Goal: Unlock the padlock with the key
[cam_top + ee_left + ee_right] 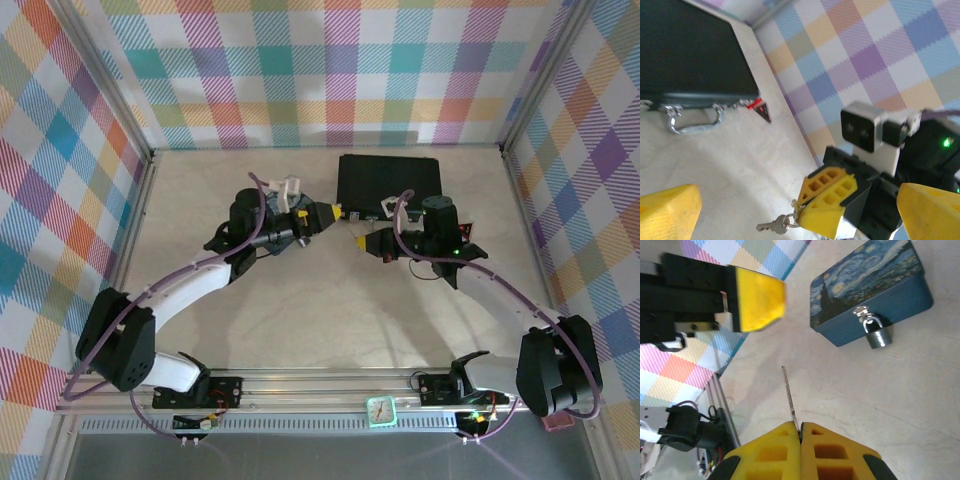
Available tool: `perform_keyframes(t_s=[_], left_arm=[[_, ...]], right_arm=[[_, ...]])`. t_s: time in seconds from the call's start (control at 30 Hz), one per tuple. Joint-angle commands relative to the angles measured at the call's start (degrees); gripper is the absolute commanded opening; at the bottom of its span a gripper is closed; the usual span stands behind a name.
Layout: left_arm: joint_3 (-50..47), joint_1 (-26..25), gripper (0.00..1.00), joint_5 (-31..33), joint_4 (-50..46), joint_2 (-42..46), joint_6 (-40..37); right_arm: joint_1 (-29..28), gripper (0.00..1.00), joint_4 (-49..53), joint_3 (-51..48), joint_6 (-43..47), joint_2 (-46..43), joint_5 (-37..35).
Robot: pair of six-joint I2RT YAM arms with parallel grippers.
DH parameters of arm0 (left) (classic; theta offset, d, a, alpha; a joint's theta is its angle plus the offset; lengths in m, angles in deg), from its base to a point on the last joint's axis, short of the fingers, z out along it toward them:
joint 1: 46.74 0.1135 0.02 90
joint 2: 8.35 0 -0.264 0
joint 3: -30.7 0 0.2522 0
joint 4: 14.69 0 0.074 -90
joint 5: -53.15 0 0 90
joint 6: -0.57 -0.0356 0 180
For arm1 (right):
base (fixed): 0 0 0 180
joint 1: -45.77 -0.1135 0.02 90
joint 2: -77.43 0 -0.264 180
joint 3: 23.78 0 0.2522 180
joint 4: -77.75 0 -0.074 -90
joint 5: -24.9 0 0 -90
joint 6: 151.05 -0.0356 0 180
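My right gripper (801, 427) is shut on the key (790, 392), whose thin silver blade sticks out edge-on past the fingertips. In the left wrist view a ring with a second small key (771, 226) dangles below those shut yellow fingers (827, 200). The padlock (878, 336) hangs from the hasp of the blue starry-night tin (867, 285), ahead and to the right of the key tip, well apart from it. My left gripper (796, 200) stands wide open, its fingers (667, 210) empty and facing the right gripper. From above, the two grippers (330, 212) (362, 241) nearly meet.
A black case (390, 178) with a silver handle (690, 122) lies at the back of the table, just behind both grippers. Checked walls (320, 60) enclose the table on three sides. A metal rail (320, 385) runs along the near edge.
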Motion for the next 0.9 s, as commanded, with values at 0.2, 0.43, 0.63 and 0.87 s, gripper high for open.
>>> perform_keyframes(t_s=[0.2, 0.43, 0.63, 0.87], left_arm=[[0.21, -0.54, 0.90, 7.59, -4.44, -3.46, 15.70], [1.53, -2.93, 0.78, 7.26, 0.72, -9.05, 23.50], [-0.04, -4.07, 0.77, 9.91, 4.46, -9.79, 28.75], [-0.37, -5.31, 0.75, 12.91, 7.48, -10.46, 30.85]], right_arm=[[-7.31, 0.00, 11.44, 10.74, 12.82, 3.80, -24.30], [-10.31, 0.00, 5.04, 9.57, 20.04, 5.85, -34.18], [-13.31, 0.00, 2.23, 7.81, 25.86, 6.25, -39.18], [-15.83, 0.00, 0.62, 7.05, 25.80, 6.54, -40.00]])
